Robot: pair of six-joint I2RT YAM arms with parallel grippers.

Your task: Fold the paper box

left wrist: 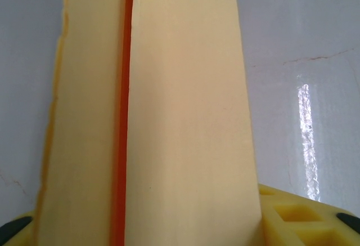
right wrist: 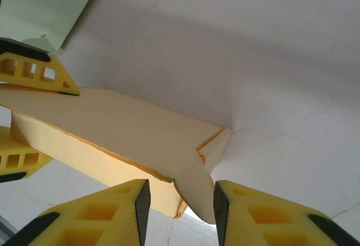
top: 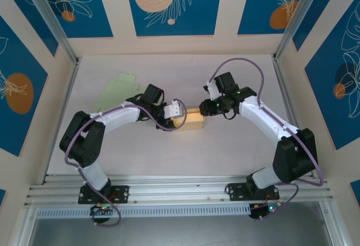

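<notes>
The paper box [top: 190,120] is a pale yellow, partly folded carton lying mid-table. My left gripper [top: 179,111] is shut on its left end. In the left wrist view the box [left wrist: 185,116] runs away from me between the yellow fingers [left wrist: 298,218], with an orange seam down its top. My right gripper [top: 209,108] is at the box's right end. Its jaws [right wrist: 177,201] stand open on either side of a rounded end flap [right wrist: 197,187] that sticks out from the box [right wrist: 129,130]. The flap lies close to the right pad.
A flat pale green sheet [top: 118,89] lies on the white table at the back left, also visible as the green sheet [right wrist: 45,4]. Aluminium frame posts [top: 67,54] and patterned walls close in the table on three sides.
</notes>
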